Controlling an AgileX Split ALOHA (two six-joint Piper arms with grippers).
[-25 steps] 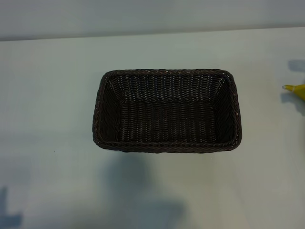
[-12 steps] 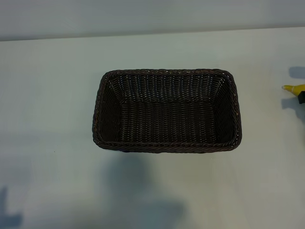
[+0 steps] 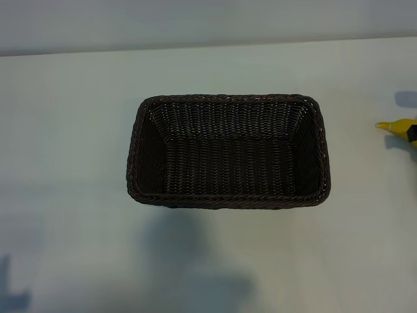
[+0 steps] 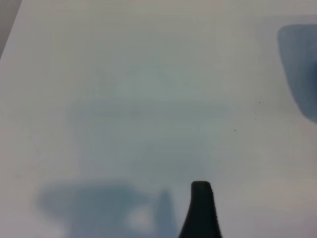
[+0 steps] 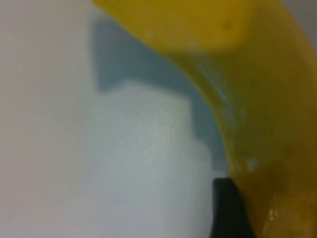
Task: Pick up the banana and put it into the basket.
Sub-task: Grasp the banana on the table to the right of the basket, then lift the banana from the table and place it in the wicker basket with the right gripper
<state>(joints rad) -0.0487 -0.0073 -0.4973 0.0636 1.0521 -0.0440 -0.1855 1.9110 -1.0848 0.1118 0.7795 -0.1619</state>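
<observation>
Plainly the right gripper (image 3: 413, 134) is the one at work. Only a dark sliver of it shows, at the three o'clock edge of the exterior view, right on top of the banana (image 3: 395, 125). In the right wrist view a dark part of that gripper touches the banana's side, with yellow skin filling over a third of the picture. Its other side is out of frame, so I cannot tell whether it is spread around the fruit or already pinching it.

The banana lies on the table (image 3: 65, 130), well apart from the basket (image 3: 228, 99) and at about three o'clock from it. Its tapered stem end points toward nine o'clock, at the basket's short side. Judging by that tip, its long axis runs roughly along the three-to-nine line, and the gripper sits over it further toward three. The carry would therefore go toward nine o'clock, up and over the braided rim. The right arm is clearly the nearer one.

The left gripper (image 4: 200, 213) is parked and spread wide, holding nothing, and its wrist view shows only bare tabletop and shadows.

Most of the banana is cut off by the exterior view's edge, so its curve and full length are hidden there. The basket holds nothing.
</observation>
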